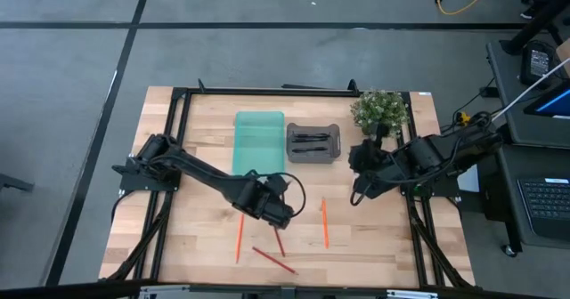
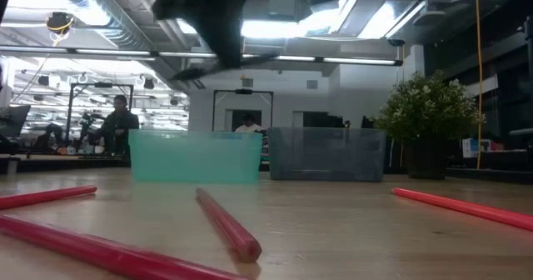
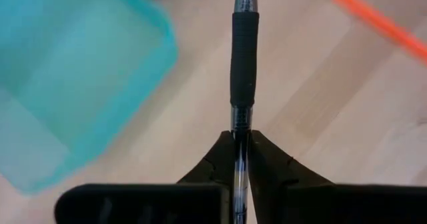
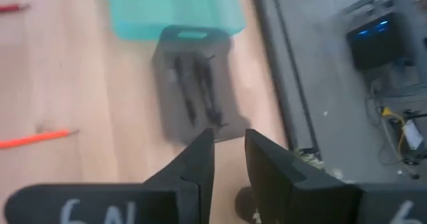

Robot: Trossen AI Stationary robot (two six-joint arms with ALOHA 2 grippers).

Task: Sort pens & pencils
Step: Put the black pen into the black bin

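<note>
My left gripper (image 1: 278, 212) hangs above the table's middle, just near of the teal bin (image 1: 258, 143), and is shut on a black pen (image 3: 243, 57). In the low view it shows as a dark shape (image 2: 208, 13) high above the wood. The grey bin (image 1: 313, 143) beside the teal one holds three black pens (image 4: 197, 91). Orange pencils (image 1: 239, 237) (image 1: 325, 223) and red pencils (image 1: 279, 241) (image 1: 273, 261) lie flat on the table. My right gripper (image 4: 230, 151) stands open above the table to the right of the grey bin, with nothing between its fingers. My left gripper pinches the pen's clear barrel (image 3: 240, 121) between its two fingers (image 3: 217, 161), just behind the black rubber sleeve. The pen lies along the fingers and sticks out past their tips. It is lifted clear of the table (image 2: 229, 63).
A potted plant (image 1: 381, 110) stands at the far right corner, next to my right arm. A black frame (image 1: 178, 139) runs round the tabletop. Bare wood lies between the bins and the pencils.
</note>
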